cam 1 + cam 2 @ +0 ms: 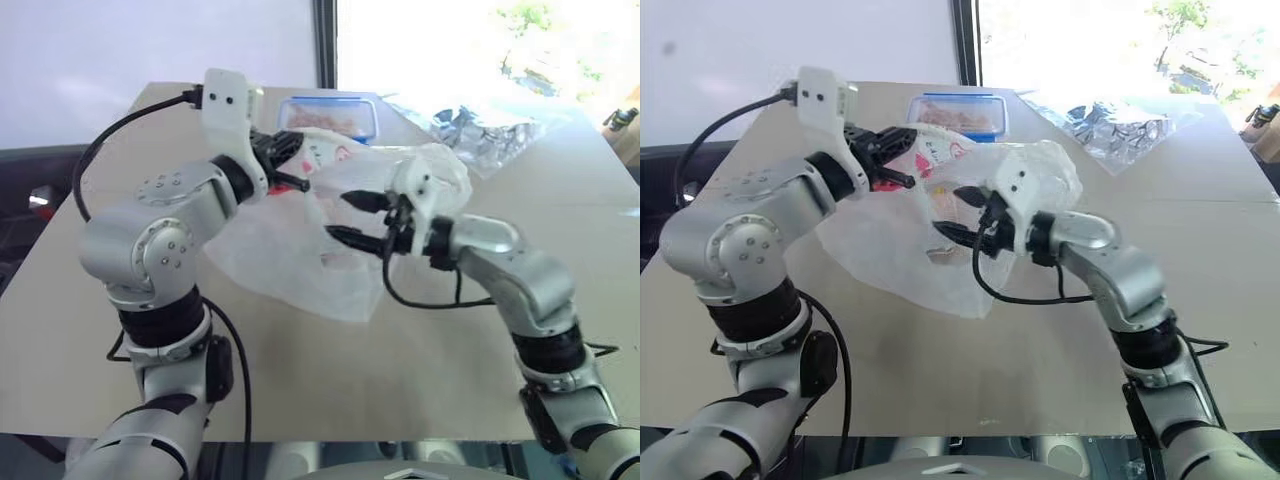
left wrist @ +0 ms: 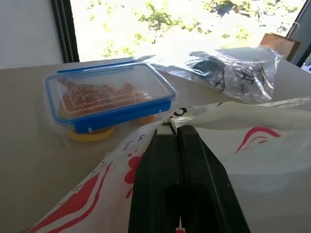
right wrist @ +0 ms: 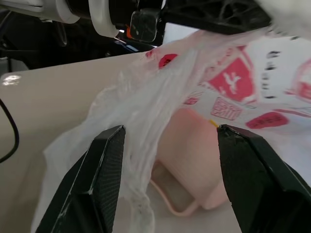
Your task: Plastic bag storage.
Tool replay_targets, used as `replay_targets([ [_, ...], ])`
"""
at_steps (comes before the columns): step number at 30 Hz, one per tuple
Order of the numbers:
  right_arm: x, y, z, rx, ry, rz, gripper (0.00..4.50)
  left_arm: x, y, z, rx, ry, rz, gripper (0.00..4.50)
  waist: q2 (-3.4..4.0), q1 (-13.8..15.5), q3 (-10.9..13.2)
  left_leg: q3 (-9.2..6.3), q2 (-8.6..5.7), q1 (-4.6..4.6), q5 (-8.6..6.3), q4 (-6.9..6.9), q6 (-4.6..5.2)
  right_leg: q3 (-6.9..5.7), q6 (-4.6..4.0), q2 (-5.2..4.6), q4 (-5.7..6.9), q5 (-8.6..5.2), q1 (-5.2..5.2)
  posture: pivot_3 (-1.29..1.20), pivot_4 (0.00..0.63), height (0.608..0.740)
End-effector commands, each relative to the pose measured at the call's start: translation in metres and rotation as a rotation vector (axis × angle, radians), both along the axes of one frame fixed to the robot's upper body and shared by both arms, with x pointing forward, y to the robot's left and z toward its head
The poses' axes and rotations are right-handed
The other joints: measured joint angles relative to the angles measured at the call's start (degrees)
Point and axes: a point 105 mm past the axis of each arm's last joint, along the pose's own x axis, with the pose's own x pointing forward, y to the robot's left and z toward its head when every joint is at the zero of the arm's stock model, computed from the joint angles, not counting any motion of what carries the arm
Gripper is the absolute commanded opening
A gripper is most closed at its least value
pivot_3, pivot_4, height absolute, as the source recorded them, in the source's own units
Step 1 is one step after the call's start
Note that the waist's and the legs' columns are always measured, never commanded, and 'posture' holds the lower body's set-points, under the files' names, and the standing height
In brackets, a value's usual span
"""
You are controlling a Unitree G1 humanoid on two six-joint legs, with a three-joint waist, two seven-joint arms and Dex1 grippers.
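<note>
The left gripper [image 1: 296,183] is pinching the plastic bag [image 1: 300,255] up off the table [image 1: 420,370] while the right gripper [image 1: 350,215] is hovering beside it, fingers apart, probably needing to gather the loose film next

A wide beige tabletop [image 1: 300,400] takes up most of the head views, its matte surface bare along the lower edge of the frame. Behind it, in the upper left of the frame, stands a plain pale wall [image 1: 150,40]. A dark vertical window frame [image 1: 325,40] divides that wall from a large window [image 1: 480,40] in the upper right, where strong daylight washes in and green foliage [image 2: 160,29] shows outside. The far right part of the tabletop is brightly lit.
</note>
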Motion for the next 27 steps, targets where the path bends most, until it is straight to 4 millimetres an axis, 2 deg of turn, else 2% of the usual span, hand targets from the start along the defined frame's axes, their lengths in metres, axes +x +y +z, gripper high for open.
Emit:
replay_targets([
  [1,-0.013,-0.002,0.014,0.023,-0.083,0.102,3.03,-0.006,-0.004,0.013,0.005,-0.080,-0.014,0.00,0.01,0.1,0.0,-0.01,0.00,0.00,0.00,0.00,0.00,-0.01,0.00,0.00,0.00,0.00,0.00,0.00,0.150,0.740],
  [5,-0.033,-0.018,0.052,0.094,-0.186,0.106,3.03,-0.001,0.005,0.007,0.012,-0.059,0.033,0.00,0.01,0.1,0.0,-0.07,0.01,-0.06,0.00,0.00,0.00,-0.03,0.00,0.00,0.00,0.00,-0.02,0.00,0.150,0.740],
  [7,-0.030,-0.036,0.068,0.100,-0.212,0.007,3.03,-0.001,0.005,0.006,0.009,-0.057,0.034,0.00,0.01,0.1,0.0,-0.10,0.02,-0.06,0.00,0.00,0.00,-0.04,0.00,0.00,0.00,0.00,-0.03,0.00,0.150,0.740],
  [9,-0.028,-0.053,0.075,0.061,-0.247,-0.074,3.03,-0.001,0.005,0.006,0.009,-0.060,0.026,0.00,0.00,0.3,0.0,-0.12,0.01,-0.07,0.00,0.00,0.00,-0.07,0.00,-0.03,0.01,0.00,-0.02,0.00,0.150,0.740],
  [11,-0.025,-0.070,0.077,0.026,-0.253,-0.154,3.60,0.000,0.004,0.005,0.009,-0.059,0.020,0.00,0.00,0.3,0.0,-0.13,-0.01,-0.08,0.00,0.02,0.00,-0.10,0.00,-0.05,0.00,0.00,-0.01,0.00,0.150,0.740],
  [14,-0.012,-0.101,0.073,-0.068,-0.254,-0.366,4.41,0.002,0.001,0.005,0.011,-0.062,0.004,0.00,0.00,0.3,0.0,-0.12,-0.02,-0.07,0.00,0.01,0.00,-0.08,0.00,-0.03,0.00,-0.01,-0.01,0.00,0.150,0.740],
  [16,-0.007,-0.118,0.060,-0.129,-0.203,-0.463,4.41,0.003,0.000,0.006,0.013,-0.067,-0.007,0.00,0.00,0.3,0.0,-0.10,-0.01,-0.07,0.00,0.02,0.00,-0.06,0.00,-0.01,0.00,-0.01,-0.02,0.00,0.150,0.740],
  [20,-0.001,-0.134,0.036,-0.193,-0.117,-0.567,4.41,0.005,0.001,0.007,0.017,-0.070,-0.013,0.00,0.00,0.1,0.0,-0.02,0.00,-0.06,0.00,0.01,0.00,0.03,0.01,0.02,-0.01,-0.01,-0.02,0.00,0.150,0.740],
  [23,0.007,-0.138,0.021,-0.196,-0.060,-0.611,4.41,0.005,0.000,0.007,0.022,-0.070,-0.018,0.00,0.01,0.0,0.0,0.05,0.02,-0.01,-0.01,0.01,0.01,0.13,0.03,0.09,0.00,-0.02,-0.02,0.00,0.150,0.740],
  [25,0.012,-0.139,0.012,-0.173,-0.018,-0.629,3.88,0.005,0.000,0.008,0.026,-0.072,-0.021,0.00,-0.01,0.0,0.0,0.08,0.02,0.01,-0.01,0.01,0.01,0.14,0.04,0.11,0.01,-0.03,-0.02,0.00,0.150,0.740],
  [27,0.014,-0.139,0.011,-0.155,-0.007,-0.633,3.04,0.005,0.000,0.009,0.025,-0.075,-0.022,0.00,0.00,0.1,0.0,0.07,0.01,0.01,-0.01,0.01,0.01,0.14,0.05,0.11,0.00,-0.03,-0.01,0.00,0.150,0.740],
])
